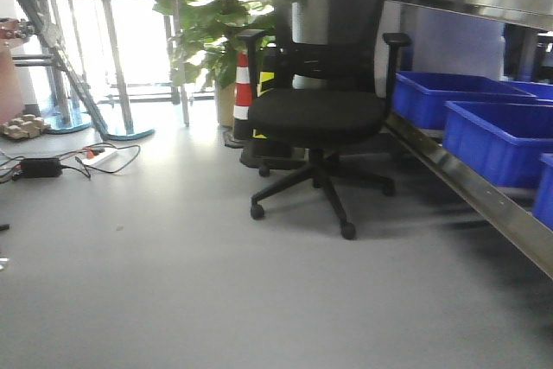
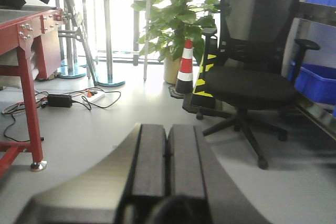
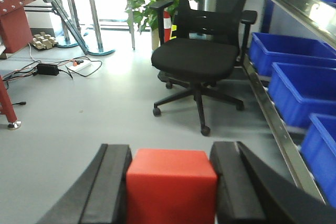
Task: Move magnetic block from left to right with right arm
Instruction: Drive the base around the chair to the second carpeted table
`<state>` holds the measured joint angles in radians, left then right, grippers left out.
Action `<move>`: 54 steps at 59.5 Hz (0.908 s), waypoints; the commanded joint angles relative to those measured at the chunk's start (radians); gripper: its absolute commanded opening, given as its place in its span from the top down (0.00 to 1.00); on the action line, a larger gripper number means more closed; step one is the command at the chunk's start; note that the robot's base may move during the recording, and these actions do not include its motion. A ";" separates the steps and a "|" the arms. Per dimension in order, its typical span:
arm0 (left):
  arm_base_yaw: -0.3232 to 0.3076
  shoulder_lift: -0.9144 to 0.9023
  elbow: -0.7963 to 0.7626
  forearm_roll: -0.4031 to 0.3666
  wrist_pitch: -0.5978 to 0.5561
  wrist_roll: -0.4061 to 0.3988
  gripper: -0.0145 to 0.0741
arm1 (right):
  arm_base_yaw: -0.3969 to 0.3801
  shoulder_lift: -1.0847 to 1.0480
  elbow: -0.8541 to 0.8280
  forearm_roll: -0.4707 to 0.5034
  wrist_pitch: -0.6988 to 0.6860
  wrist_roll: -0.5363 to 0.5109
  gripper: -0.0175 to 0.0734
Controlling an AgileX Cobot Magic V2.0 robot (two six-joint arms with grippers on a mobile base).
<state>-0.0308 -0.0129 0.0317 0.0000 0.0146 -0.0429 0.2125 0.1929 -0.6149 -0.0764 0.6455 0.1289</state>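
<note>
The magnetic block (image 3: 171, 184), a plain red cube, fills the gap between my right gripper's two black pads in the right wrist view. My right gripper (image 3: 170, 153) is shut on it, held up above the grey floor and facing the office chair. In the left wrist view my left gripper (image 2: 167, 129) is shut, its two dark pads pressed together with nothing between them, also pointing out over the floor. Neither gripper nor the block shows in the front view.
A black office chair (image 1: 320, 101) stands ahead on the grey floor. Blue bins (image 1: 497, 136) sit on a metal rack to the right. A potted plant (image 1: 216, 15) and striped cone (image 1: 243, 97) stand behind. A red bench (image 2: 26, 40) and cables (image 1: 78, 162) lie left.
</note>
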 commanded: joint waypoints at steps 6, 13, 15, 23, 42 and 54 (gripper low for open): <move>-0.004 -0.014 0.010 0.000 -0.090 -0.004 0.97 | -0.005 0.018 -0.026 -0.005 -0.085 -0.010 0.65; -0.004 -0.014 0.010 0.000 -0.090 -0.004 0.97 | -0.005 0.018 -0.026 -0.005 -0.085 -0.010 0.65; -0.004 -0.014 0.010 0.000 -0.090 -0.004 0.97 | -0.005 0.018 -0.026 -0.005 -0.085 -0.010 0.65; -0.004 -0.014 0.010 0.000 -0.090 -0.004 0.97 | -0.005 0.018 -0.026 -0.005 -0.085 -0.010 0.65; -0.004 -0.014 0.010 0.000 -0.090 -0.004 0.97 | -0.005 0.018 -0.026 -0.005 -0.085 -0.010 0.65; -0.004 -0.014 0.010 0.000 -0.090 -0.004 0.97 | -0.005 0.018 -0.026 -0.005 -0.085 -0.010 0.65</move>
<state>-0.0308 -0.0129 0.0317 0.0000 0.0146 -0.0429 0.2125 0.1929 -0.6149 -0.0764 0.6471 0.1289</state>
